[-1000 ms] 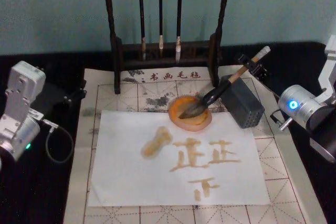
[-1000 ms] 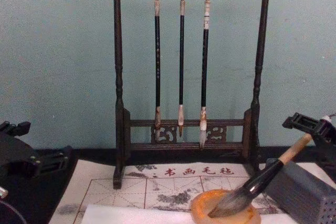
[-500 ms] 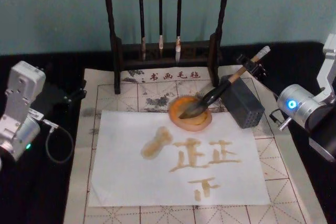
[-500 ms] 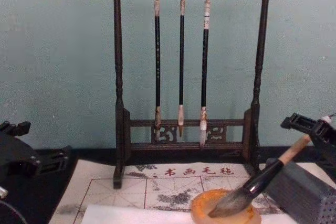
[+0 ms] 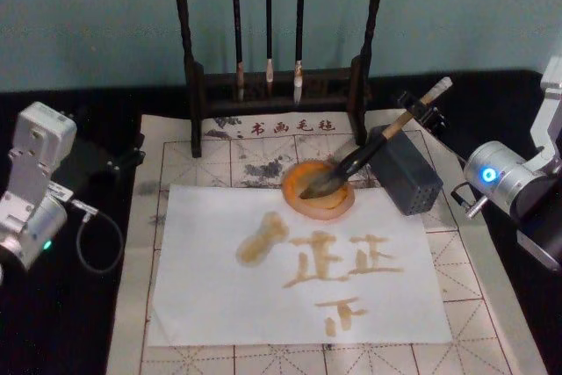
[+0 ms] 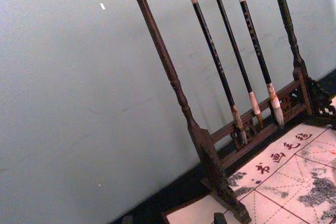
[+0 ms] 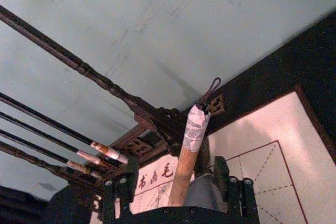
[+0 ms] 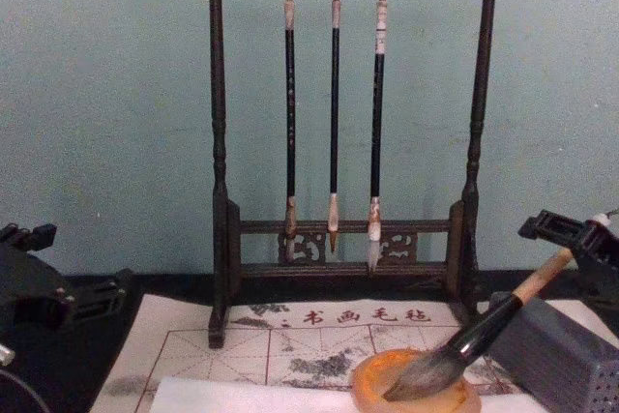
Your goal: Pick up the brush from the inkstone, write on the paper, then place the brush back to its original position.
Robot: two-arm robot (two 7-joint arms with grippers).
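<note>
Mat (image 5: 176, 160) printed 书画毛毡; paper (image 5: 211, 296): 正正下; right claw (image 5: 421, 115) straddles brush (image 5: 367, 155).

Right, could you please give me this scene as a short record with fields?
brush: bristles in the inkstone, handle leaning over the grey perforated box
right gripper: fingers open on either side of the handle's upper end, not clamping it
left gripper: parked at the table's left side
paper: white sheet with orange-brown characters and a smear
rack: three thin brushes hanging at the back
task state: writing is on the sheet, brush rests on the inkstone
</note>
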